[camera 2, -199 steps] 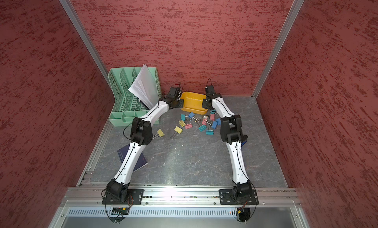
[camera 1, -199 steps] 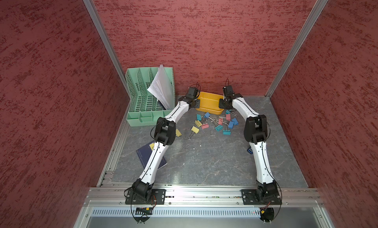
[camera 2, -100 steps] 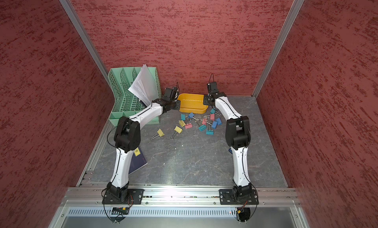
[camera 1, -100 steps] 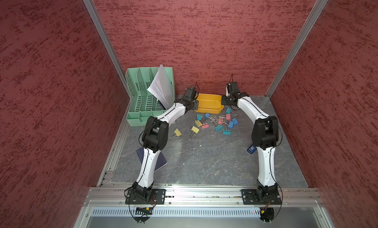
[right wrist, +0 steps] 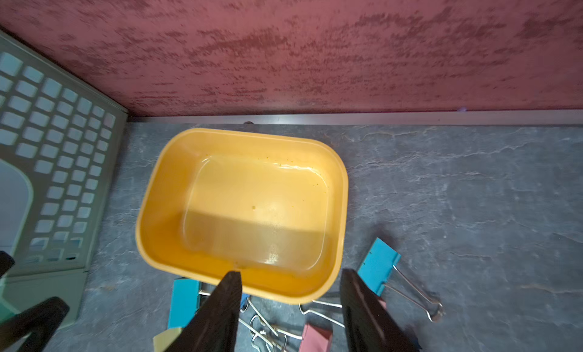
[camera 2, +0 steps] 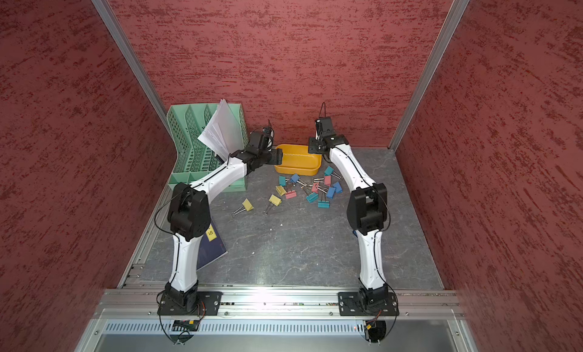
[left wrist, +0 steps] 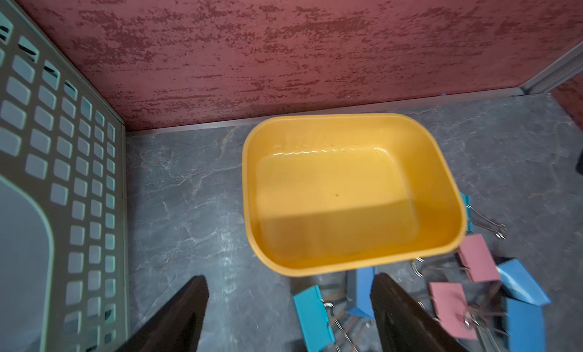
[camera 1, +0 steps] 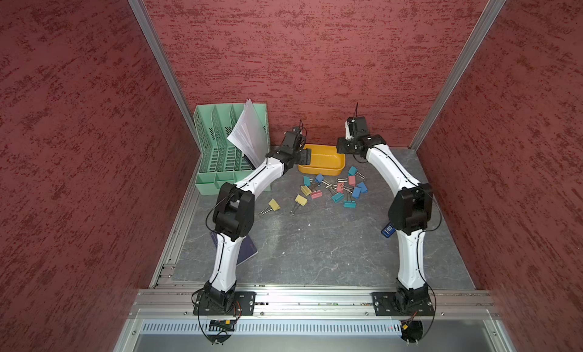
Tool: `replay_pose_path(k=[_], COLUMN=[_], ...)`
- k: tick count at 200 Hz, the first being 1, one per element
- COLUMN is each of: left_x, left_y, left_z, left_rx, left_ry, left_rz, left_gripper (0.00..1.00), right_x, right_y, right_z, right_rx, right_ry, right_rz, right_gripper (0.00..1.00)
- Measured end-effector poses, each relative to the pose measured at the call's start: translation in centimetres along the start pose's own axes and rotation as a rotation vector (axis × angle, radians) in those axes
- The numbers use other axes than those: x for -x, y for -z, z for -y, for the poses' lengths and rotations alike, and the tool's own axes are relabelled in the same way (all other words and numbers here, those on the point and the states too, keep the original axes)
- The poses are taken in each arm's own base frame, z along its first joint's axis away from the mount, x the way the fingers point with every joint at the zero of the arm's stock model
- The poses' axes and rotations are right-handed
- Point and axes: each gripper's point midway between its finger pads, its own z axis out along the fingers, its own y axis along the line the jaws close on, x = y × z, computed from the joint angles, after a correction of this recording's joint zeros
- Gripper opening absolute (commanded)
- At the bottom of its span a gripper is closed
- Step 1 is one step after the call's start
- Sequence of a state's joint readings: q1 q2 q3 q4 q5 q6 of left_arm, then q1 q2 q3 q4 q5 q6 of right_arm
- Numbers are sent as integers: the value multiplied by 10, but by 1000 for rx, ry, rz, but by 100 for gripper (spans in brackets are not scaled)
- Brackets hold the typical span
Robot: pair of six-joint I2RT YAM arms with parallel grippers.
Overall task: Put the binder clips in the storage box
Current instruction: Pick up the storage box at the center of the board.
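Observation:
The storage box, a shallow yellow-orange tub, stands at the back of the table, and both wrist views show it empty. Several binder clips in teal, blue, pink and yellow lie scattered in front of it; two yellow ones lie further left. My left gripper hovers at the box's left end, open and holding nothing. My right gripper hangs over the box's right front corner, open and holding nothing.
A mint green file organizer with white papers stands at the back left, close to the left arm. A dark blue notebook lies under the left arm. A small blue stapler sits beside the right arm. Red walls enclose the table.
Both elbows have swung outward and both hands have risen at the ends of the box. The right hand has risen a lot.

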State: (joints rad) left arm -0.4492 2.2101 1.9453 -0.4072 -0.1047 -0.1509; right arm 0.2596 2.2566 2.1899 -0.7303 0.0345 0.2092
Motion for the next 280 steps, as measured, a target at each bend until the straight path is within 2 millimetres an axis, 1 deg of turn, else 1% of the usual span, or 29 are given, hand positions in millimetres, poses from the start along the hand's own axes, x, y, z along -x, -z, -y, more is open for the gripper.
replay_pose_path(k=[16, 26, 38, 47, 59, 76, 97, 121, 143, 159, 173, 185, 208, 233, 280], left_x=[-12, -23, -32, -38, -39, -37, -34, -35, -36, -37, -40, -38, -36, -33, -22], left_y=[-24, -35, -44, -52, -58, -64, -66, -68, -75, -81, -84, -85, -85, -86, -88], left_z=[-9, -14, -18, -20, -21, -21, -20, -18, -17, -16, -15, -14, -14, -12, -3], left_rx=[20, 28, 28, 26, 23, 15, 9, -1, -9, -14, -17, -19, -21, -28, -69], left_ry=[-5, -6, -5, -5, -6, -9, -11, -11, -14, -17, -19, -20, -22, -29, -32], left_rz=[-41, -73, -106, -125, -136, -131, -126, -127, -128, -132, -141, -137, -134, -127, -108], left_gripper=[86, 86, 86, 86, 87, 87, 87, 84, 77, 70, 66, 63, 62, 54, 55], right_x=[-26, -43, -60, -66, -68, -62, -51, -52, -62, -66, -61, -54, -43, -43, -46], right_y=[-35, -52, -66, -71, -75, -73, -70, -71, -72, -66, -60, -55, -44, -36, -37], right_z=[8, 13, 19, 22, 26, 31, 35, 38, 42, 46, 49, 51, 57, 68, 89], right_rx=[-25, -40, -54, -63, -70, -74, -75, -77, -85, -101, -115, -124, -136, -152, -175], right_ry=[1, 1, 0, -1, -4, -12, -19, -19, -18, -11, -1, 9, 12, 5, -15], right_rz=[-82, -131, -182, -200, -212, -202, -176, -178, -190, -197, -183, -166, -131, -122, -129], right_gripper=[54, 54, 53, 53, 53, 53, 53, 53, 53, 55, 57, 57, 58, 59, 59])
